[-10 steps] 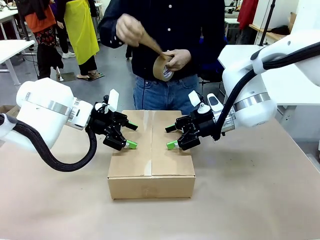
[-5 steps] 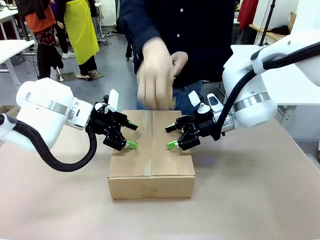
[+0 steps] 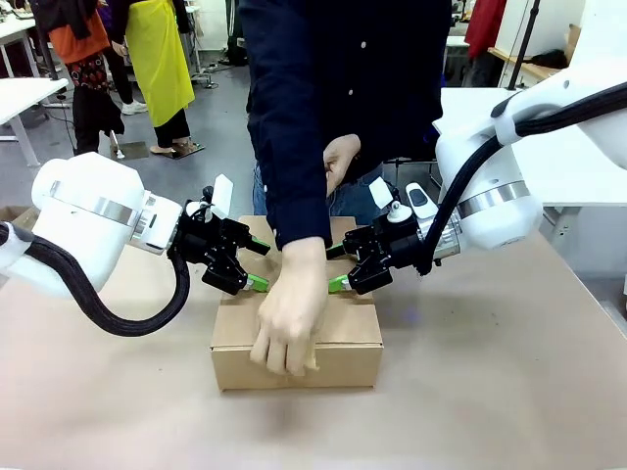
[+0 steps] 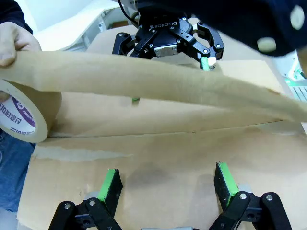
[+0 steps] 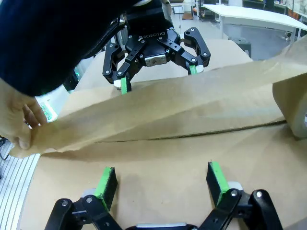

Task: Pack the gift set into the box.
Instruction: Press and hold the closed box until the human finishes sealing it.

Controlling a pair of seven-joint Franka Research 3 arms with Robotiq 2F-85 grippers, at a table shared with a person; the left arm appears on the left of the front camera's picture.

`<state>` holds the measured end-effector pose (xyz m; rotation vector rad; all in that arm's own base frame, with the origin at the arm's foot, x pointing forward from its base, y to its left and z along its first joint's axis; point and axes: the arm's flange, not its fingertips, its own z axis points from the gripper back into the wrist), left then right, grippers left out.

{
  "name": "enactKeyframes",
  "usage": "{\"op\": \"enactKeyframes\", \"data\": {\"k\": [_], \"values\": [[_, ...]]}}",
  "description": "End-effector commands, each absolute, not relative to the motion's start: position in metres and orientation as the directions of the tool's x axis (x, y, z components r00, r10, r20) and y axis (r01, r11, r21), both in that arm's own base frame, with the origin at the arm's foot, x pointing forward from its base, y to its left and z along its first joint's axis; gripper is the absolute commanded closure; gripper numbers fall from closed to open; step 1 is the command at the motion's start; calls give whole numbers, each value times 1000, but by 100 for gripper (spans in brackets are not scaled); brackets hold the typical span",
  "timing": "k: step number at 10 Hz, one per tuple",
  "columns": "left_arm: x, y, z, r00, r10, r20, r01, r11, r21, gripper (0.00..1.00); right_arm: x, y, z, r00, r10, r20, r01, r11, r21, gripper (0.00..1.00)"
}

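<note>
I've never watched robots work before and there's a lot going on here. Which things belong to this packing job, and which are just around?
Part of the job:
- the box, flaps closed
- brown tape strip stretched over its seam
- tape roll
- person's hand pressing at the box's front edge
- left gripper and right gripper, both open on the flaps

Just around:
- white tables
- people standing behind

Brown tape roll [image 4: 21,117] with white and purple inner core, long strip of brown tape [image 4: 158,86] stretched across the views, brown table [image 3: 509,372], person's dark blue shirt [image 3: 343,88], blue jeans [image 3: 358,201], white tables [image 3: 24,93] behind, grey floor [image 3: 211,137]
</note>
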<state>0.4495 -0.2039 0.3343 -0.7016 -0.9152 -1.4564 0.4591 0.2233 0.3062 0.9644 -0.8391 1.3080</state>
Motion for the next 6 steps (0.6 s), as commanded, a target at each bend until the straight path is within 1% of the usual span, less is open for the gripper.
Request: {"op": "enactKeyframes", "data": {"k": [1, 6], "values": [[448, -205, 332, -97, -516, 851, 991, 27, 129, 0, 459, 223, 304, 94, 395, 914, -995, 10, 99, 0], [448, -205, 332, -97, -516, 851, 991, 27, 129, 0, 459, 223, 304, 94, 395, 914, -995, 10, 99, 0]]}}
